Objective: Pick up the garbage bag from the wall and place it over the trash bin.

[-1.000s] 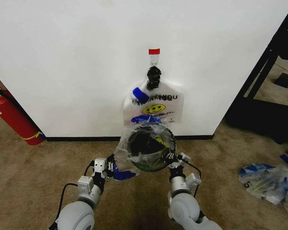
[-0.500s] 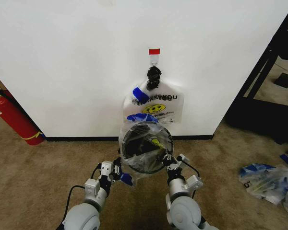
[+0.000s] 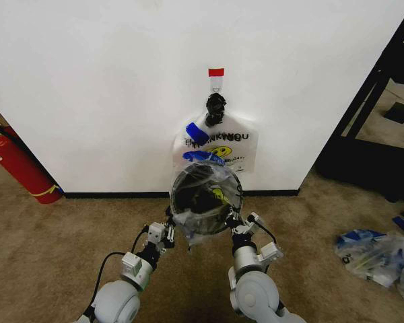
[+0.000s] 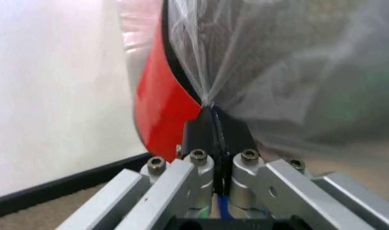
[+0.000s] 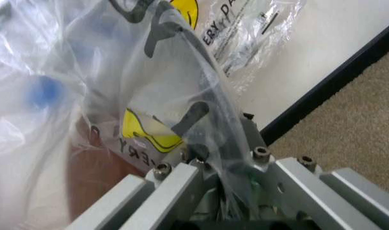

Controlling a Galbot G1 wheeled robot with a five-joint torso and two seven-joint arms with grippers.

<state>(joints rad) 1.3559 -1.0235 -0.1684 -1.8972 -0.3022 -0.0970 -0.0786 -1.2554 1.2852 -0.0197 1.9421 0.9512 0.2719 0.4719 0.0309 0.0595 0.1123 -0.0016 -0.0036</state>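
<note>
**Garbage bag stretched over the bin mouth, held at both edges**

Garbage bag [image 3: 205, 195]: a thin, crinkly, see-through film with blue tape patches, drawn over the top of the trash bin [image 3: 200, 202], which stands on the carpet against the wall [image 3: 108, 87]. A white smiley bag [image 3: 219, 148] hangs from the hook [image 3: 216, 79] at 12 o'clock from the bin.

Left gripper [image 3: 168, 229], at about 8 o'clock of the bin: in the left wrist view its jaws are pressed together on a gathered pleat of the film, beside the bin's rim. Right gripper [image 3: 237, 225], at about 4 o'clock: film is bunched across its jaws in the right wrist view; it appears pinched shut on the bag, though the folds hide the fingertips.

Handling, as a judgement: the bag is very light, limp and slippery, and keeps no shape of its own. It is likely to tear or slide out if pulled hard against the bin's rim. The best hold is on the open edge, on opposite sides, preferably at the taped patches, where the film looks reinforced and easier to see. Equal tension from both sides should keep the mouth spread.
</note>
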